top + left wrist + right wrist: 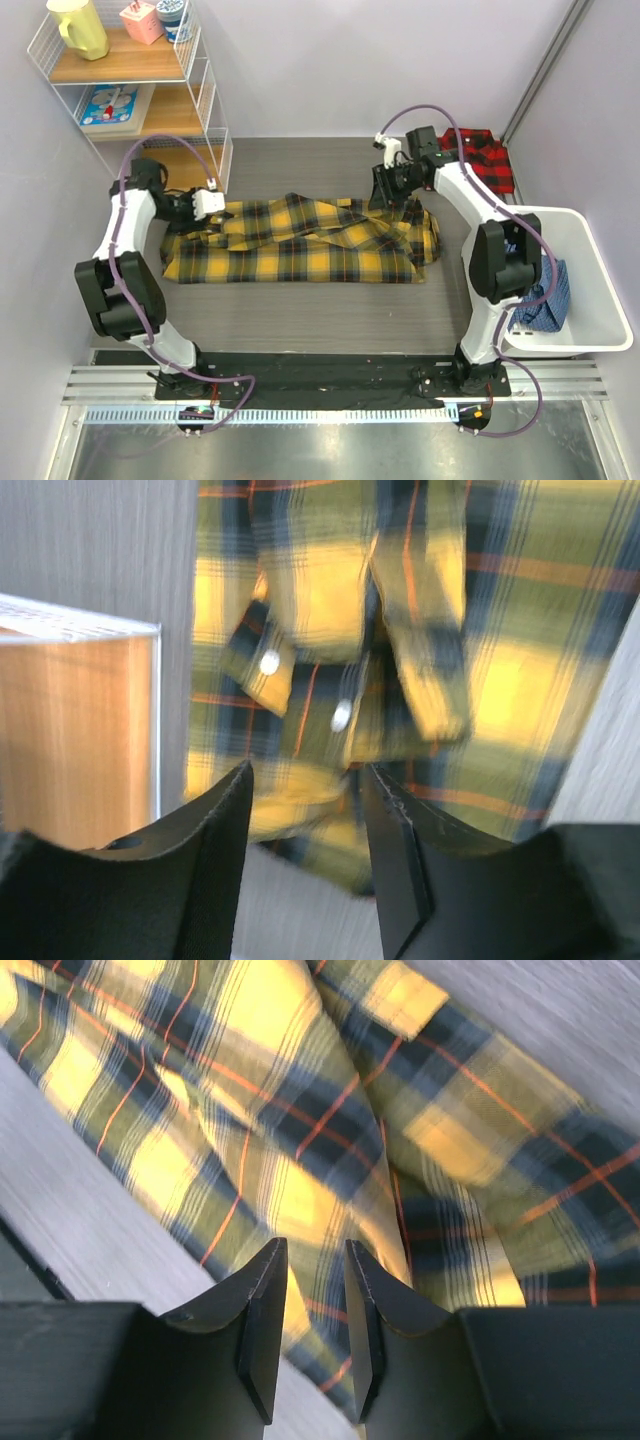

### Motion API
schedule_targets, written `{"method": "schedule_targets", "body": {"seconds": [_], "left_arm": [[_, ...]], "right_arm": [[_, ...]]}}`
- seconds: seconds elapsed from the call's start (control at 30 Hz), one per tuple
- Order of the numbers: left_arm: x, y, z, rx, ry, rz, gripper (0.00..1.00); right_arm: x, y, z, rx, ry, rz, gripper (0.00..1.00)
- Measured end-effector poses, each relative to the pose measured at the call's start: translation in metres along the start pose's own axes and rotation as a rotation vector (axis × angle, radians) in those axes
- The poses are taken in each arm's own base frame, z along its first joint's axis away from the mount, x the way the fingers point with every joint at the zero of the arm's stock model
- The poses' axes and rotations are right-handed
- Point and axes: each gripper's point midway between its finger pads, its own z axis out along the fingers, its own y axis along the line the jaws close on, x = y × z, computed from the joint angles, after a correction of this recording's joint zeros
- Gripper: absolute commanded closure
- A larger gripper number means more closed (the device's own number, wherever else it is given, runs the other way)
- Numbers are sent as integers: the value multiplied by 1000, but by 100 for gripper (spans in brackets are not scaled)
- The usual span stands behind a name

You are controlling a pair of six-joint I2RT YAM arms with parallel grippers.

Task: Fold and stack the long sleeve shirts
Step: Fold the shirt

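The yellow plaid shirt lies spread and rumpled across the middle of the table. The red-and-black shirt lies folded at the back right. My left gripper hovers over the yellow shirt's left end. In the left wrist view it is open and empty above a buttoned cuff. My right gripper is over the shirt's back right part. In the right wrist view it stands narrowly open, with the plaid cloth just beneath and nothing between the jaws.
A wire shelf unit with wooden boards stands at the back left, close to the left gripper; its edge shows in the left wrist view. A white bin at the right holds a blue plaid cloth.
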Motion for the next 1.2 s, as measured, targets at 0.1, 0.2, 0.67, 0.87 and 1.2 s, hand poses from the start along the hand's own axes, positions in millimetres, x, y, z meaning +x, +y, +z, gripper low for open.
{"method": "schedule_targets", "body": {"seconds": [0.1,0.2,0.67,0.87,1.2], "left_arm": [[-18,-3,16,20,17,-80,60],[-35,-6,36,46,34,-120,68],[48,-76,79,271,351,-242,63],[16,-44,61,172,250,-298,49],[-35,-48,51,112,194,-263,44]], "right_arm": [[3,3,20,-4,25,-4,66],[15,9,44,-11,77,-13,66],[78,-13,77,48,264,6,60],[64,-6,55,50,237,-91,47],[30,-16,29,145,178,-254,31]]}}
